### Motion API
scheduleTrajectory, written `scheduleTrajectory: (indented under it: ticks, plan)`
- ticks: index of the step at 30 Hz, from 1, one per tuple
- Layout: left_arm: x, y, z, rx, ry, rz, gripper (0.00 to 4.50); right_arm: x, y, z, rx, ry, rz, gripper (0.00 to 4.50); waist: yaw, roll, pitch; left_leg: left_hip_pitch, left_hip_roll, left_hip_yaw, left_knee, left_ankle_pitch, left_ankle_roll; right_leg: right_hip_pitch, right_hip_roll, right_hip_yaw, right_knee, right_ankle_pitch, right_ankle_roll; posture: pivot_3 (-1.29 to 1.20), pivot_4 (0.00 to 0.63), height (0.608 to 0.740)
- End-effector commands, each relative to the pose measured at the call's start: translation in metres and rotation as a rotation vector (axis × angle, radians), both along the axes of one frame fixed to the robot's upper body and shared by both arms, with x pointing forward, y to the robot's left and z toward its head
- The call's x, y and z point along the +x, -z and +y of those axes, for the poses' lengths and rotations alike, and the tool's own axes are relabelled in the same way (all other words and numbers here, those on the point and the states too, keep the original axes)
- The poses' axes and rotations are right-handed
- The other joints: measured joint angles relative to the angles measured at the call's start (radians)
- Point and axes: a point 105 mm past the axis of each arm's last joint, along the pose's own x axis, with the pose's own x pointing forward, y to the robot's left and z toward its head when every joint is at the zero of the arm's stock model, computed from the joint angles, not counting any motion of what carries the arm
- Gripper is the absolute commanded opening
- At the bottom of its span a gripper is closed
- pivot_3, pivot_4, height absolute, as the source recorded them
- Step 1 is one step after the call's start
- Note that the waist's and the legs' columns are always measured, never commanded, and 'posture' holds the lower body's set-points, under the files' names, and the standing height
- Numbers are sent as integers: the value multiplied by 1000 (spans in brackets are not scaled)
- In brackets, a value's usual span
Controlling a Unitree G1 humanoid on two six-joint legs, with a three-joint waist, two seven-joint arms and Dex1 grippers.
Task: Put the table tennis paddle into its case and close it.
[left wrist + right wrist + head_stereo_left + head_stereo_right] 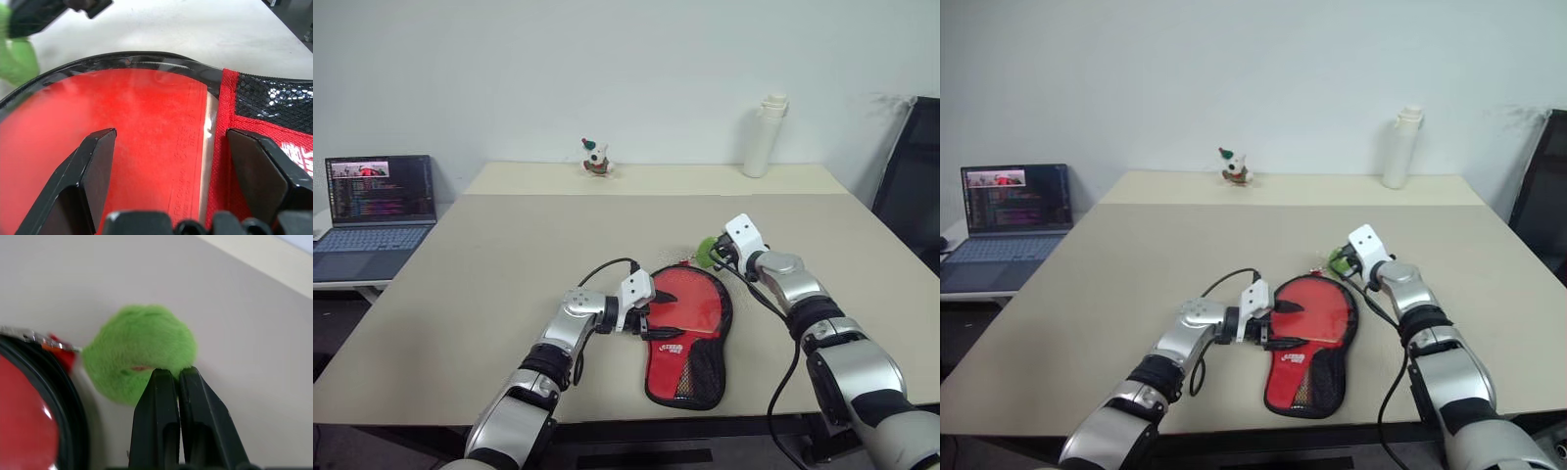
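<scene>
The case (690,367) lies flat on the table, red side with white logo and black mesh pocket facing up. Inside its black zip rim the paddle's round red face (697,297) shows; the handle is hidden under the pocket part. My left gripper (644,315) is open at the case's left edge, and in the left wrist view its fingers (95,161) spread over the red face and the pocket seam. My right gripper (173,373) is shut, tips against a green pompom (139,350) fixed at the case's far rim. Whether fluff is pinched, I cannot tell.
A white bottle (765,135) and a small toy figure (596,157) stand at the table's far edge. An open laptop (374,211) sits on a side surface to the left. A dark chair (913,176) stands at the right.
</scene>
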Motion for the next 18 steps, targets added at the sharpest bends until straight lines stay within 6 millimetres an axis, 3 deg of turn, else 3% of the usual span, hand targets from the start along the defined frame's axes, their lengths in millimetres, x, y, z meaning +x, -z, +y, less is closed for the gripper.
scheduleTrajectory:
  ticks: [1,10,18]
  plan:
    - [-11,16,-4,45,44,46,3931,-1,-18,-19,-31,26,-59,28,0,0,0,0,0,0,0,0,0,0,0,0,0,0,0,0,150,740]
    - [-11,18,-5,44,44,56,3931,-23,-22,-45,-61,43,-63,28,8,1,-1,0,-1,0,0,0,0,0,0,-1,-1,0,0,0,150,740]
    - [-10,19,-4,42,34,63,3931,-65,-36,-62,-61,15,-30,28,26,2,-1,-1,-1,0,0,0,0,0,0,-1,-1,0,0,0,150,740]
